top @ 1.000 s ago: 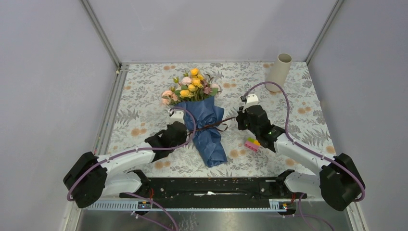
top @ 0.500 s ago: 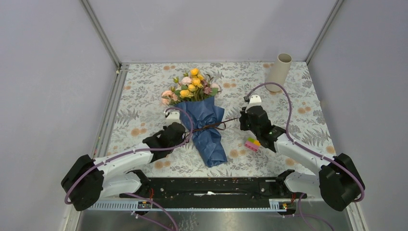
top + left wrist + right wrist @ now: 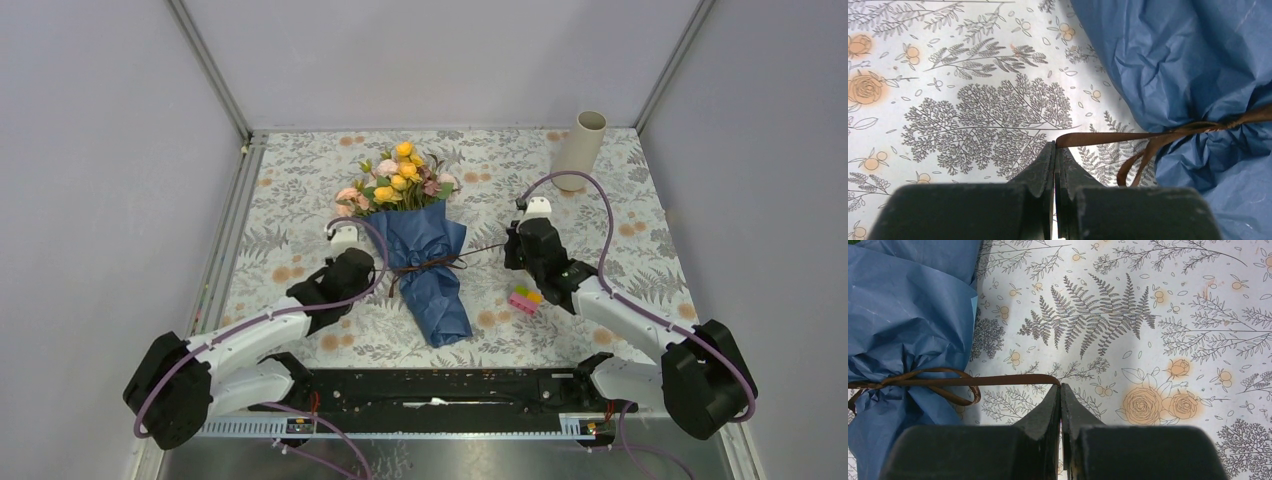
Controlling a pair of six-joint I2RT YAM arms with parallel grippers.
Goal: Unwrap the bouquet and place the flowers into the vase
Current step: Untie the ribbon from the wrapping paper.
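Shows bouquet (image 3: 425, 255) lying tied at centre of tabletop (image 3: 300, 200), vase (image 3: 582, 148) well apart, far right. Pinches opposite ribbon (image 3: 1108, 136) ends in left hand (image 3: 1054, 150) and right hand (image 3: 1060, 390), both clamped. Risks jamming knot (image 3: 1193, 127) or dragging bouquet under uneven pull.

The bouquet (image 3: 425, 240) lay at the centre of the table (image 3: 290, 205), with the flowers (image 3: 398, 180) toward the far side and the wrapped stem end toward the near edge. The ribbon (image 3: 430, 264) crossed the wrap at its waist. One end ran left to the tips of the left gripper (image 3: 1055, 150), and the other ran right to the tips of the right gripper (image 3: 1060, 392). The toy blocks (image 3: 524, 298) lay on the table right of the stem end. The vase (image 3: 580, 150) stood in the far right corner, well apart from the bouquet.
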